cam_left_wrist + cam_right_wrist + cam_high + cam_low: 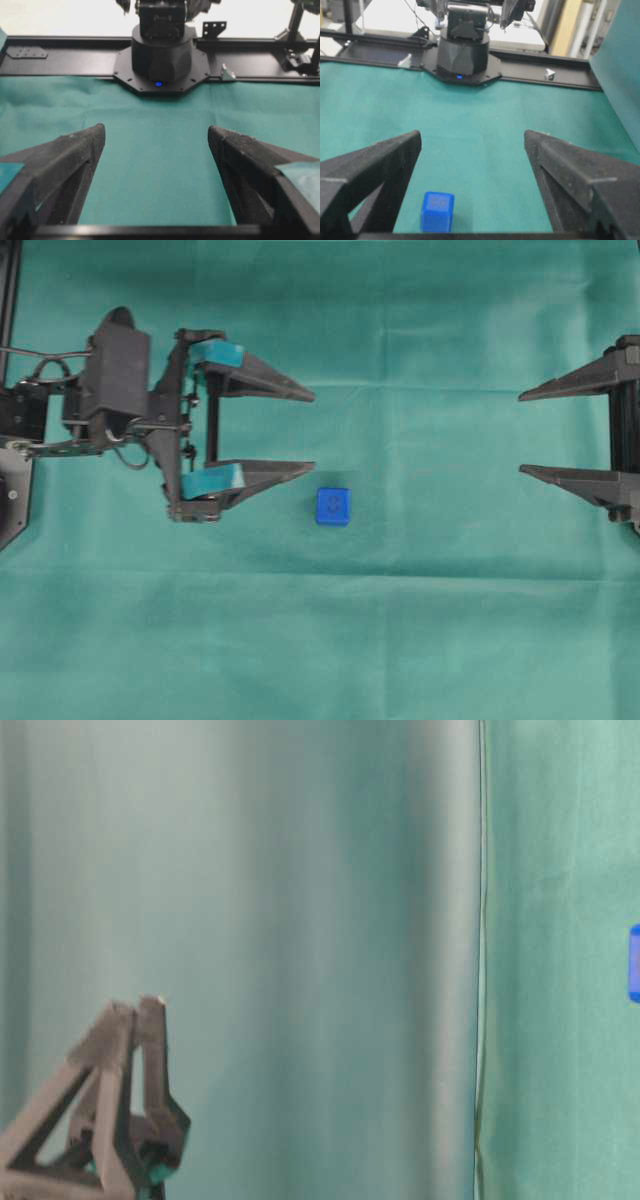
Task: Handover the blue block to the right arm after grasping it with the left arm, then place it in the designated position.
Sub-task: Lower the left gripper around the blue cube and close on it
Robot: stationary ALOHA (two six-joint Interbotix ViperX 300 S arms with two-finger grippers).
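The blue block (333, 506) lies on the green cloth near the middle, just beyond and a little nearer than the lower fingertip of my left gripper (313, 430). That gripper, with teal tape on its fingers, is open and holds nothing. My right gripper (521, 433) stands open at the right edge, far from the block. In the right wrist view the blue block (437, 211) sits low left, by the left finger, in front of the open right gripper (472, 135). The left wrist view shows the open left gripper (156, 132) over bare cloth, without the block. No marks of the designated position show.
Green cloth (420, 620) covers the whole table. The opposite arm's black base (160, 55) stands on a black rail at the far edge. In the table-level view the left gripper (137, 1007) rises at lower left before a cloth backdrop, and the blue block (634, 963) is cut by the right edge.
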